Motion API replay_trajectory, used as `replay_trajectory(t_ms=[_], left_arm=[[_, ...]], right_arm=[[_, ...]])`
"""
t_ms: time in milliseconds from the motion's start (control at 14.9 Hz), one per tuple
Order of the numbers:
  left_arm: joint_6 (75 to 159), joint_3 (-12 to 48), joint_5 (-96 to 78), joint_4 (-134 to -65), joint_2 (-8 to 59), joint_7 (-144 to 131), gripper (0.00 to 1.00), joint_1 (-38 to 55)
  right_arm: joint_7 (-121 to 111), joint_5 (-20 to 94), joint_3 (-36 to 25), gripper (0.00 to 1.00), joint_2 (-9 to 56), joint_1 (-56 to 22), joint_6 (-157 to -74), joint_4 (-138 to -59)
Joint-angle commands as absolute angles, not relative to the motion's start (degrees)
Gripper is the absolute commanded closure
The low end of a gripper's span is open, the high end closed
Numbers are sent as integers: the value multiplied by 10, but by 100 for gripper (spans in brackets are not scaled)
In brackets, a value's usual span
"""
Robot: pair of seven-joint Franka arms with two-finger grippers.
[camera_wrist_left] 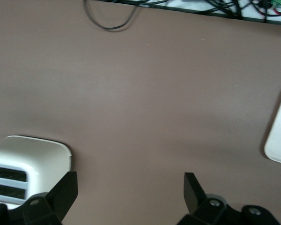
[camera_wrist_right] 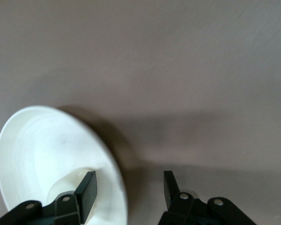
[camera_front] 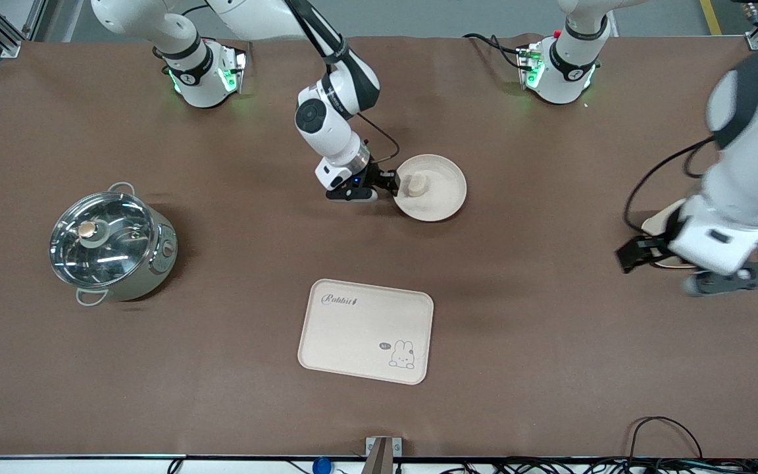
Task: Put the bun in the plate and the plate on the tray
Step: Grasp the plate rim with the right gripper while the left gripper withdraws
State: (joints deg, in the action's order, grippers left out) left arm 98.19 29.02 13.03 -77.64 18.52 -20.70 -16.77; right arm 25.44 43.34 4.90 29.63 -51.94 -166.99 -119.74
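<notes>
The round cream plate (camera_front: pixel 441 197) lies on the brown table toward the robots' bases, with the small pale bun (camera_front: pixel 415 185) in it near its rim. My right gripper (camera_front: pixel 391 184) is low at that rim and open. In the right wrist view its gripper (camera_wrist_right: pixel 129 187) straddles the plate's (camera_wrist_right: pixel 47 145) rim, one finger inside beside the bun (camera_wrist_right: pixel 61 185) and one outside. The rectangular "Rabbit" tray (camera_front: pixel 366 330) lies nearer to the front camera than the plate. My left gripper (camera_front: pixel 642 253) is open and empty above the table at the left arm's end, as its wrist view (camera_wrist_left: pixel 129 192) shows.
A steel pot with a glass lid (camera_front: pixel 109 245) stands well to the right of my right gripper. A white slotted appliance (camera_wrist_left: pixel 18 161) sits under the left hand, partly hidden in the front view (camera_front: pixel 658 224). Cables (camera_front: pixel 665 428) run along the table's front edge.
</notes>
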Motion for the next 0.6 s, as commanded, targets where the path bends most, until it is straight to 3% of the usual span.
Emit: replay_trajectory(t_ms=[0,67,268,403,537], left_arm=[[947,291,92,-778,149,-147,0,-212],[938,270,86,-782,131,-123,0,-204],[904,114,61,-790,81,-81,0,-60],[880,57,-2,-794,63,-89,0,-10],[871,15,-22,-822,35,-94,0,38]], right_arm=[[255,459,43,42,312,-549,-1699,-1194],[255,460,43,49,320,-557,-1708,-1194],[254,459,43,71,330,-562,-1712,-1187],[251,459,43,87,332,-562,-1712,-1179],[247,459,42,97,332,-556,-1710,-1164]])
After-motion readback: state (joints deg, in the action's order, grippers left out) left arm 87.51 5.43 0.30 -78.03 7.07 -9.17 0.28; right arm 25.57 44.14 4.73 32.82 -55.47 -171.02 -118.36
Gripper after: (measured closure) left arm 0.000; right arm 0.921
